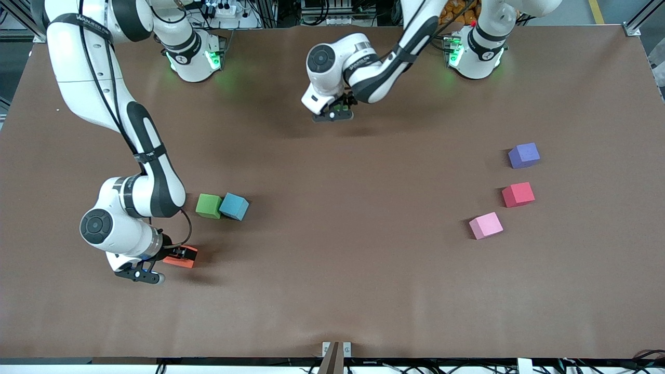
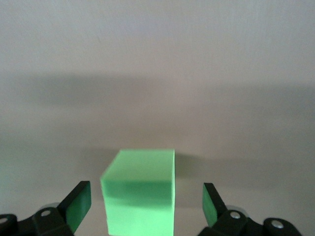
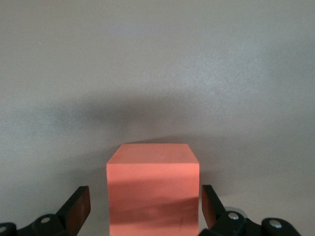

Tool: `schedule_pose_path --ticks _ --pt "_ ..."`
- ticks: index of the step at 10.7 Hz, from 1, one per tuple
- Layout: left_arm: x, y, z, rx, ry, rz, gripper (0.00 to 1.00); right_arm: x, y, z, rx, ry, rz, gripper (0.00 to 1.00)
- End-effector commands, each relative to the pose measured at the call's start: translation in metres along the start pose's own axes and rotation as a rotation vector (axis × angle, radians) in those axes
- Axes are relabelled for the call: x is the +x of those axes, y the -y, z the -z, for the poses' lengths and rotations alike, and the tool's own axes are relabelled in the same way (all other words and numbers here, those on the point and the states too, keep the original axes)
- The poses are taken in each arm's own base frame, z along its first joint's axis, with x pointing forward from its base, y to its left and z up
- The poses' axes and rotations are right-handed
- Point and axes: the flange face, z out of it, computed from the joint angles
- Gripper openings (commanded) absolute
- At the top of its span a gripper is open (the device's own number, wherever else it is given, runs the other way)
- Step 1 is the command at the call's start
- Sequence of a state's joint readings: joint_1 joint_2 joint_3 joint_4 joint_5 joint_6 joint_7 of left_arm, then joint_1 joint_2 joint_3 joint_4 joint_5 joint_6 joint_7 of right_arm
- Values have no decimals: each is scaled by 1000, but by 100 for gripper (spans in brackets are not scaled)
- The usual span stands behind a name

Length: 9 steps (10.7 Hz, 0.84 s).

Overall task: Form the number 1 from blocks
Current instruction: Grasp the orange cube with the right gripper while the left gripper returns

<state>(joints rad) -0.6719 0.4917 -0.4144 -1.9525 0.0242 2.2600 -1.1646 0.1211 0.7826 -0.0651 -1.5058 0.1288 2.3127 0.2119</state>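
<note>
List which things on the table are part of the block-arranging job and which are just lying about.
In the job:
- green block, between the open fingers of the left claw
- orange block, between the open fingers of the right claw
- pink block
- red block

Lying about, as far as I can tell:
- second green block
- blue block beside it
- purple block

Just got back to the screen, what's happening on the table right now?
Both arms are down at blocks with open fingers. The left gripper straddles a green block near the robots' bases, gaps on both sides, so nothing is held. The right gripper is around the orange block, not clamped. Another green block touches a blue one; purple, red and pink blocks lie loose toward the left arm's end.
</note>
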Motion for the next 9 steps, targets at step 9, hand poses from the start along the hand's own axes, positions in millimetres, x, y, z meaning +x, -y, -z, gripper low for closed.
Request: schedule_pose_path --ticks 9 --pt "292 239 116 -71 -166 358 100 6 -7 -7 12 10 10 73"
